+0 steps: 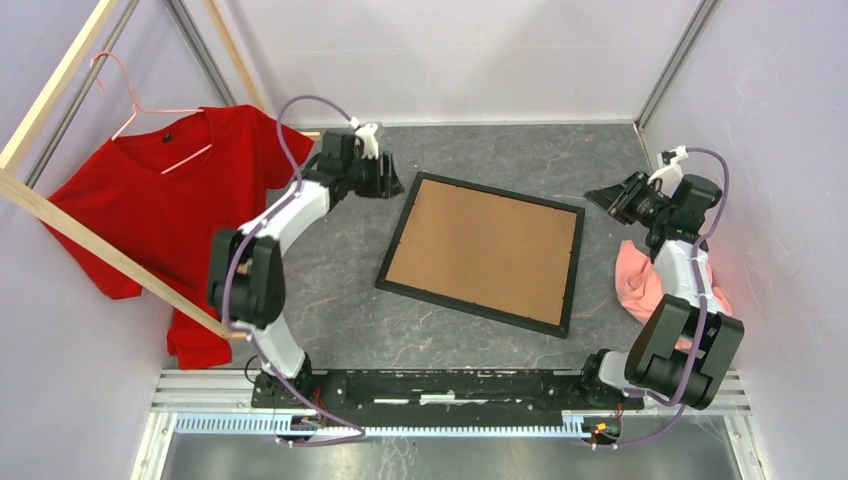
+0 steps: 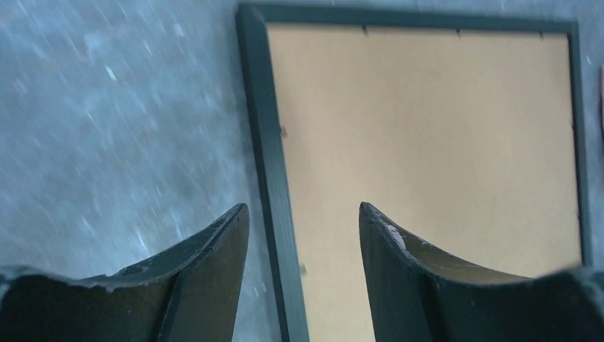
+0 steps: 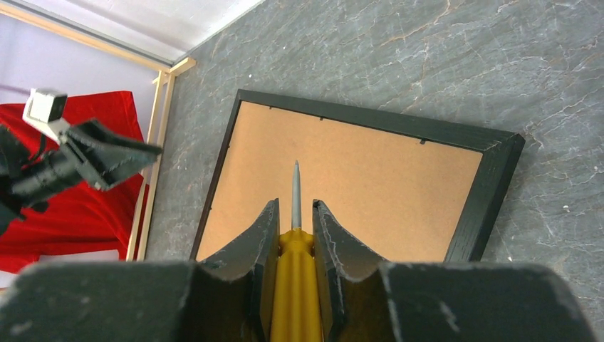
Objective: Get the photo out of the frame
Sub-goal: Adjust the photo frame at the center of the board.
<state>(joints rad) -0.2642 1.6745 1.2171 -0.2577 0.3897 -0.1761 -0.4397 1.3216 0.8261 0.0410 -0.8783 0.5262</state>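
The black frame (image 1: 470, 309) lies face down in the middle of the table, with its brown backing board (image 1: 485, 250) up. The photo is hidden under that board. My left gripper (image 1: 392, 180) hovers by the frame's far left corner, open. In the left wrist view the gripper (image 2: 303, 208) straddles the frame's rail (image 2: 267, 142) from above, with nothing between its fingers. My right gripper (image 1: 600, 197) sits off the frame's far right corner. In the right wrist view the gripper (image 3: 295, 206) is shut on a yellow-handled screwdriver (image 3: 295, 285) whose tip points over the backing board (image 3: 356, 185).
A red T-shirt (image 1: 180, 200) on a pink hanger hangs from a pale wooden rack (image 1: 90, 245) at the left. A pink cloth (image 1: 645, 280) lies by the right arm. Grey walls close in the table at the back and sides.
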